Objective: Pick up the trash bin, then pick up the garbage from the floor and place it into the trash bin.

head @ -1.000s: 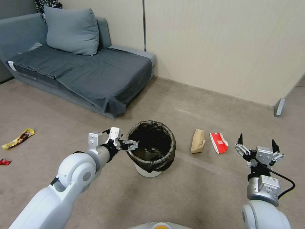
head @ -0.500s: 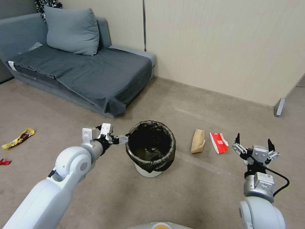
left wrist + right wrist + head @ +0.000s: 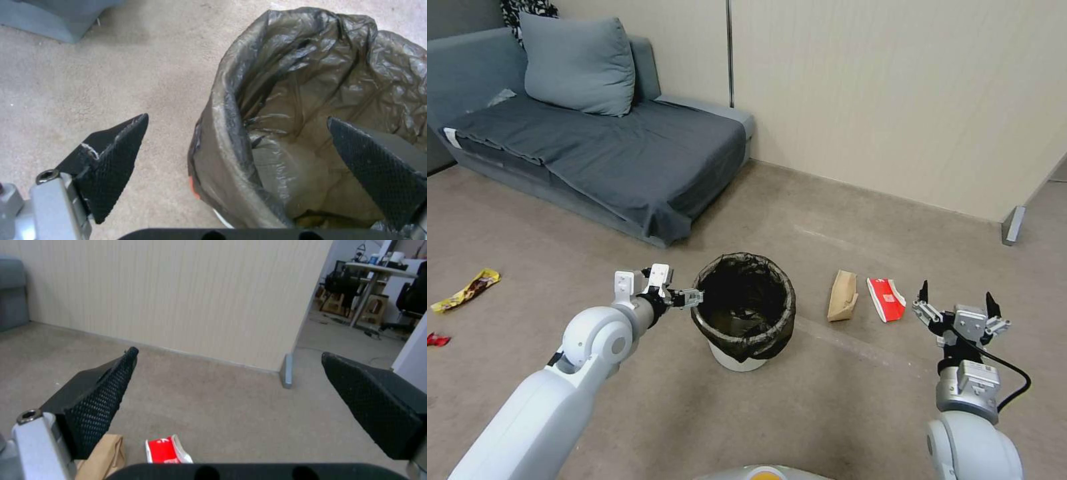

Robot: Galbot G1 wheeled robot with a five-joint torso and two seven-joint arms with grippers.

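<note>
On the floor, the dark-lined white trash bin (image 3: 746, 313) stands upright beside the spread left end effector (image 3: 688, 297).

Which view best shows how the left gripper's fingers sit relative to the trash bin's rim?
The left wrist view: the open left gripper straddles the trash bin rim, one finger outside, one over the liner. The head view shows the same gripper at the rim, less clearly.

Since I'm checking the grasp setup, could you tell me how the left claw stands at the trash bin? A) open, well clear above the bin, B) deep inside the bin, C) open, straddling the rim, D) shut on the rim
C: the left claw is open, one finger outside the trash bin, one over its lined inside.
</note>
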